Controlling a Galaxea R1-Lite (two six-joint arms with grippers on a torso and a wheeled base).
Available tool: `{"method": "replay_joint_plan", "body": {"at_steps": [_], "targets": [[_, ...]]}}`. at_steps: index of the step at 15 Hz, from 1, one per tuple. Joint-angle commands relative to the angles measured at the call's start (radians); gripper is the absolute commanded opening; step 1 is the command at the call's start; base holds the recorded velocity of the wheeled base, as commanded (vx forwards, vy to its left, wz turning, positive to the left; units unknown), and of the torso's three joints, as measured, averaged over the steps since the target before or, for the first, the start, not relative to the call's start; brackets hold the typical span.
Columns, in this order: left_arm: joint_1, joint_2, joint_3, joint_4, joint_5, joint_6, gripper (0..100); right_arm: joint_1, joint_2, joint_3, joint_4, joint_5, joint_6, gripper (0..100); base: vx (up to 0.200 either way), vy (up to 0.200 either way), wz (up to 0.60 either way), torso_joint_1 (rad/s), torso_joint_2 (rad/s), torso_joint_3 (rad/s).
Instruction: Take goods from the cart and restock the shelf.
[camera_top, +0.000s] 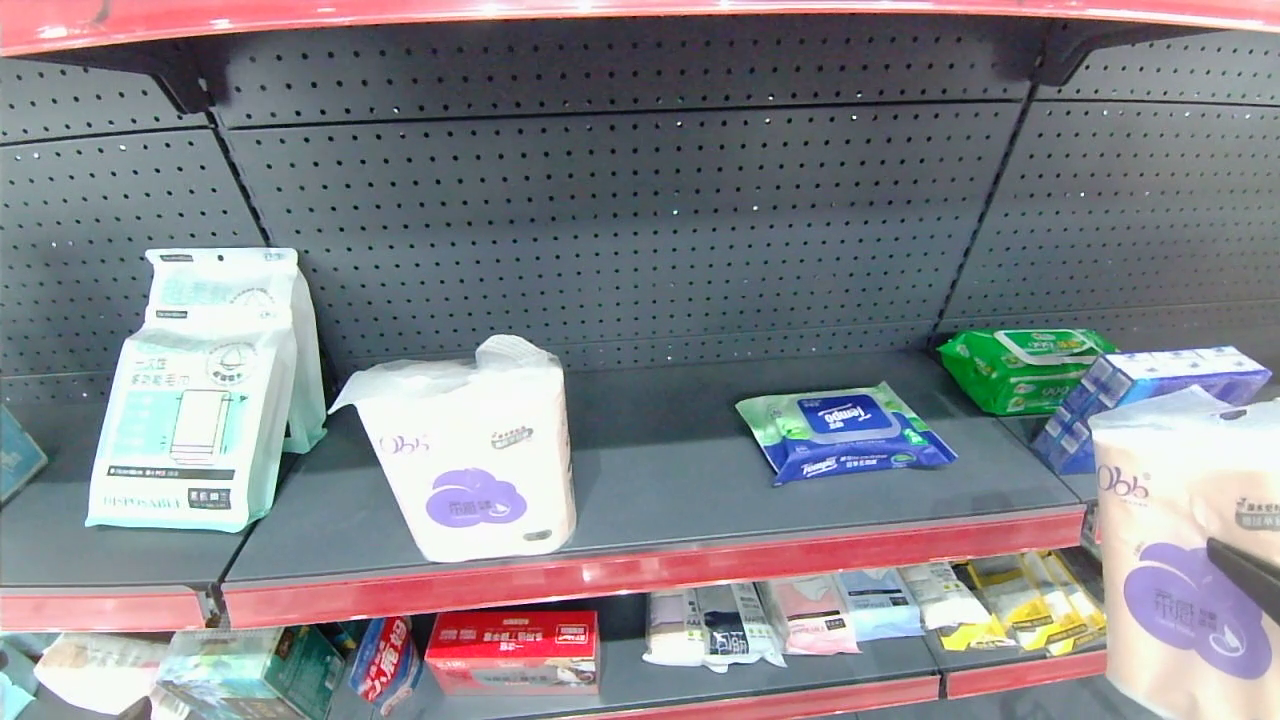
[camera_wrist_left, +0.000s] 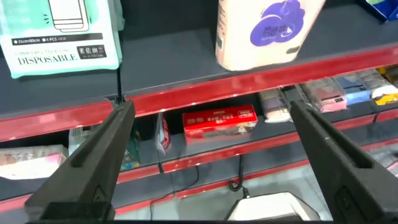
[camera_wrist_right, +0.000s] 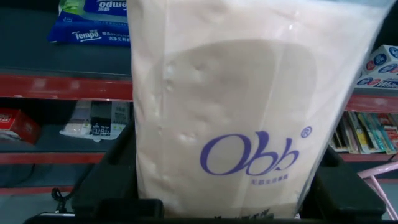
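Two dark fingers of the right gripper (camera_wrist_right: 227, 149) sat nearest us, pressed against either side of the toilet-paper pack (camera_wrist_right: 230, 112), so we took it as clamped on that pack. In the head view the same pack stood upright at the lower right, nearer than the shelf (camera_top: 660, 450) and its red lip, with one finger (camera_top: 1245, 575) crossing its printed face. The left gripper (camera_wrist_left: 210, 109) hung low before the red lip, spread wide and holding nothing. Farther back, on the grey deck, we saw a second pack (camera_top: 480, 455) standing near the front edge. Mint disposable bags (camera_top: 200, 400) stood to its left and a blue wipes pack (camera_top: 845, 432) lay flat to its right. Farther right were a green wipes pack (camera_top: 1020, 368) and blue tissue boxes (camera_top: 1150, 400).
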Motion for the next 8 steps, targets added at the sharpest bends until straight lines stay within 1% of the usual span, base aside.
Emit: {"method": "replay_joint_plan", "body": {"at_steps": [1,8], "targets": [[0.0,-0.009,-0.002,-0.001,-0.001,0.002,100,0.005,-0.074,0.018,0.004,0.01,-0.004,0,0.0,0.0,0.0,0.0,0.0,0.0],[0.0,-0.025,-0.002,-0.001,-0.003,0.008,100,0.003,-0.162,0.038,0.009,0.013,-0.007,0,0.0,0.0,0.0,0.0,0.0,0.0]]}}
